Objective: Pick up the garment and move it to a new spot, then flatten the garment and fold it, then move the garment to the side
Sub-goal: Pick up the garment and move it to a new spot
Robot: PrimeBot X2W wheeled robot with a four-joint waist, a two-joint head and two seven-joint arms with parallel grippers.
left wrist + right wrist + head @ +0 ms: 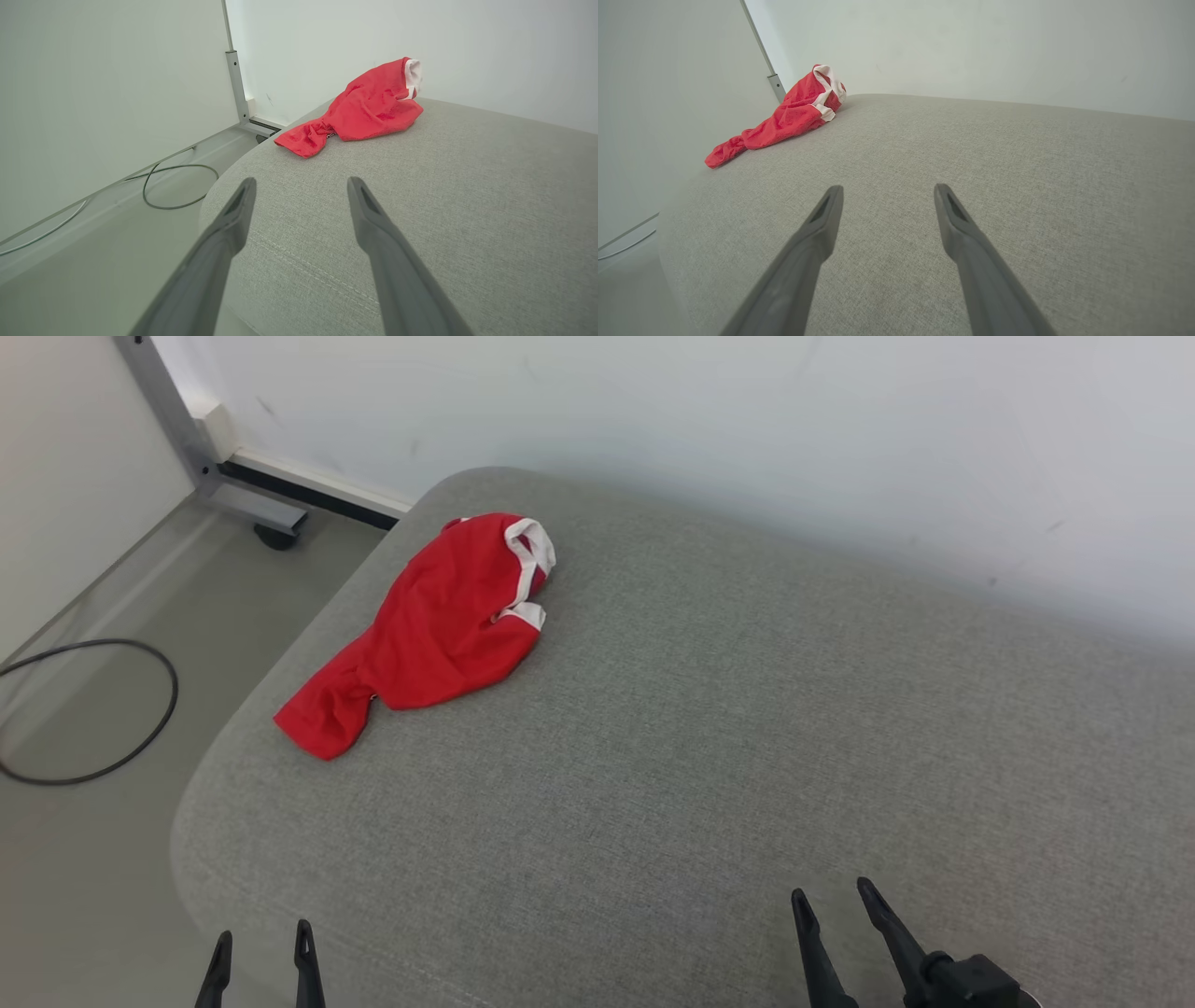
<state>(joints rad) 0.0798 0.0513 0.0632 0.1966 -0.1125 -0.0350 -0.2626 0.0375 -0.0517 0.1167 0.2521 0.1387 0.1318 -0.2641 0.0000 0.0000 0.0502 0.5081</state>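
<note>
Garment (429, 625) pickup is waiting: left end effector (262, 935) and right end effector (831, 892) are hanging open, empty, at the surface's (700, 756) near edge. Well ahead of the left, it is lying crumpled, looking light and limp; pinching its near tail seems best.

Same hardware on both sides: the left gripper (262, 933) and right gripper (832, 890) each had two long, thin fingers (219, 242) tapering to narrow tips. They looked near black from the head camera (more a matte dark grey up close). Each finger had a small slot-shaped recess on its inner face just behind the tip. A chunky black block (971, 980) sat at the root of the right pair.
</note>
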